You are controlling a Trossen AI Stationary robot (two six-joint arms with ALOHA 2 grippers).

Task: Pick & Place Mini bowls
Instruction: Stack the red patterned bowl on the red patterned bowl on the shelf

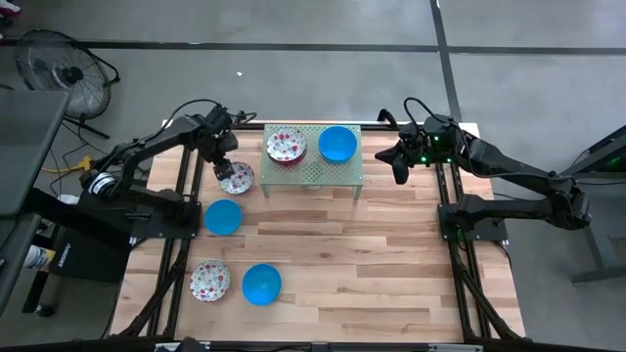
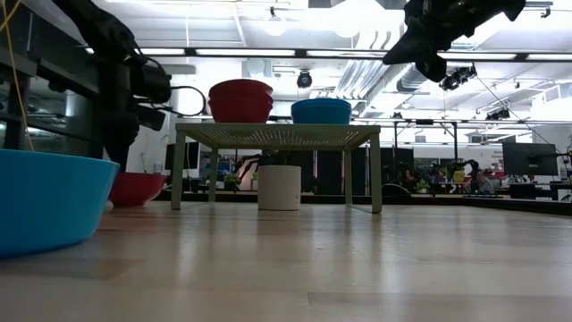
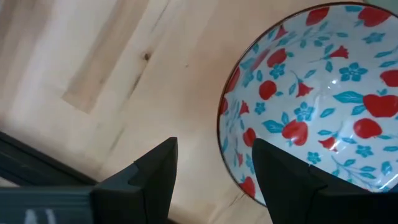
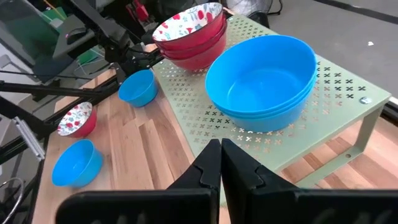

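Observation:
On the pale green rack (image 1: 313,174) stand a stack of floral mini bowls (image 1: 286,145) and a stack of blue ones (image 1: 337,144). A single floral bowl (image 1: 238,179) sits on the table just left of the rack. My left gripper (image 3: 214,152) points down over it, open, one finger over the bowl's inside and one outside its rim. A blue bowl (image 1: 223,216), another floral bowl (image 1: 209,281) and another blue bowl (image 1: 261,284) rest on the table nearer the front. My right gripper (image 1: 399,168) hangs shut, in the air to the right of the rack. My left gripper stands astride the floral bowl's rim (image 3: 225,146) on the side away from the rack, coming from above. One finger (image 3: 283,171) is over the bowl's inside, the other (image 3: 155,168) over the bare table outside it. Whether either finger touches the bowl I cannot tell.
The rack stands on thin legs at the table's far middle, with a white cup-like thing (image 2: 280,187) under it. Black frame rails (image 1: 452,210) run along both sides of the wooden table (image 1: 372,274). The right half of the tabletop is bare wood.

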